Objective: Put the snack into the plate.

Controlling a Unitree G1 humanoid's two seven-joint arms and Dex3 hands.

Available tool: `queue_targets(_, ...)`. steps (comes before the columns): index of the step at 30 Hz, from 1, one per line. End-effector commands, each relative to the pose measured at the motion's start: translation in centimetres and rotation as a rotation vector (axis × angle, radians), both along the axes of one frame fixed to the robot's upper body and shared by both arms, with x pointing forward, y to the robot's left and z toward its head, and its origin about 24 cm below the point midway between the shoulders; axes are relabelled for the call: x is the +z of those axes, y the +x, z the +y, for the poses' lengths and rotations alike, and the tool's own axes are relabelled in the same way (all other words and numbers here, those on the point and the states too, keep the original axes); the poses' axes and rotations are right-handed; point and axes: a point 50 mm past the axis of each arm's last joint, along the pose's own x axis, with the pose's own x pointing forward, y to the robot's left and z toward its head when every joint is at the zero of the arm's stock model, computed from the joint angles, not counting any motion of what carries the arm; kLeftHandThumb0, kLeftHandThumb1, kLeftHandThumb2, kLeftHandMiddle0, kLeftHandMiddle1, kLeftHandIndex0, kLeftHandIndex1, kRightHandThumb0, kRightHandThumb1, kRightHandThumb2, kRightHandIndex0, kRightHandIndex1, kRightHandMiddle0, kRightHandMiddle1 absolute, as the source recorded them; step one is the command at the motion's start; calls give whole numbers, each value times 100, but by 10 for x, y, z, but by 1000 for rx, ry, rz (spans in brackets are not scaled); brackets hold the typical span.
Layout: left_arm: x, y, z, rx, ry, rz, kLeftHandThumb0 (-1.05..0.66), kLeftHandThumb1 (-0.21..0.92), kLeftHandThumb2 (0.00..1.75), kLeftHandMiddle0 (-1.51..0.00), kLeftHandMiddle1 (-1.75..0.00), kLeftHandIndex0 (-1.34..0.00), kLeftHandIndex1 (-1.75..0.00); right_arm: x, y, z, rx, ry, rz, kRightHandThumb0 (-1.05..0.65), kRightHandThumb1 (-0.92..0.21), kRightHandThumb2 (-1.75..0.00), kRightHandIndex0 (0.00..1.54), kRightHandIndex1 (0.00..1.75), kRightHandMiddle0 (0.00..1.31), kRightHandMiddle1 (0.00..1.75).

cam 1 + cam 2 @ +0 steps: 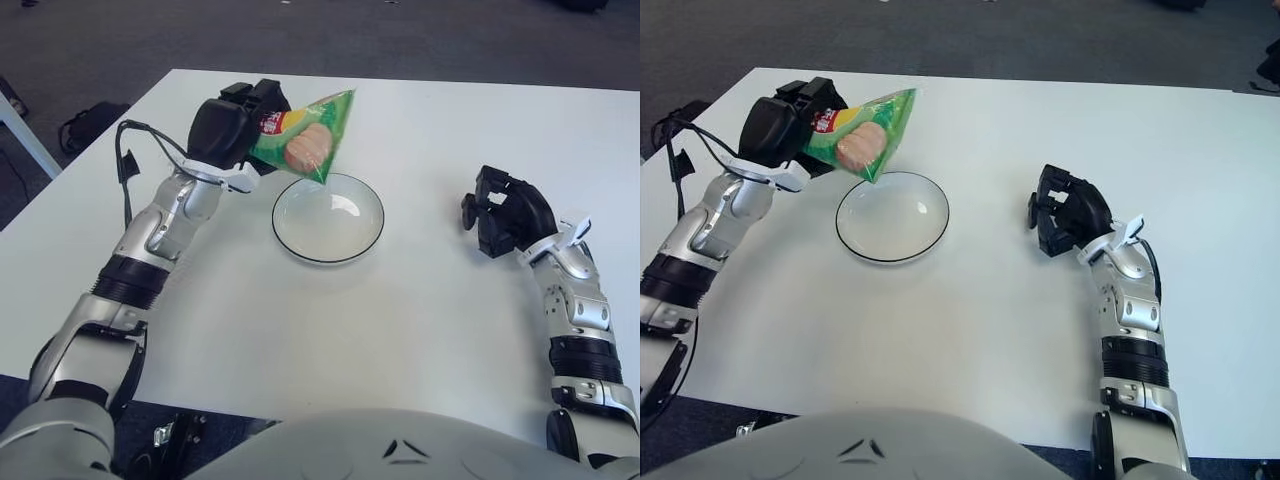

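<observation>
A white tabletop (330,330) stood over a dark carpeted floor, its far edge running across the top of both views and its left edge slanting down toward the robot. On the bare surface, somewhat left of the middle and nearer the far edge than the near one, sat a shallow white plate (328,217) with a thin dark rim, with nothing in it.

The left hand (232,128) was raised off the tabletop near the far-left corner, its black fingers clenched around one end of a green snack bag (305,143). The bag hung clear of the surface, tilted, with its free lower corner pointing down over the far-left part of the plate's rim. That corner did not touch the rim; the bag hung well above it. A red patch showed on the bag next to the fingers, and a pale round picture sat in the middle of its face. A thin black cable (133,170) looped along the left forearm.

The right hand (508,212) showed to the right of the tabletop's middle, well apart from the plate on its right side, its black fingers curled inward and holding nothing.
</observation>
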Motion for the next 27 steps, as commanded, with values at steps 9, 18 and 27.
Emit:
queue_targets(9,-8,-22,-27,-275,-10,48,0,8,158,-81,-169,-56,-175,0,-3,1,-4,-21,11,-1,8,-175,89,169,72,175)
queue_targets(18,-32,-28,-42,-337,114,116,0,7,159,-81,-169,-57,-175,-2,-4,3,-7,-26,19,-1,8,-175,89,169,72,175)
queue_targets(27,-55,-24,-49,-343,271,159,0,7,159,-81,-169,-56,-175,-4,-5,4,-9,-28,30,-1,7,-175,88,171,72,175)
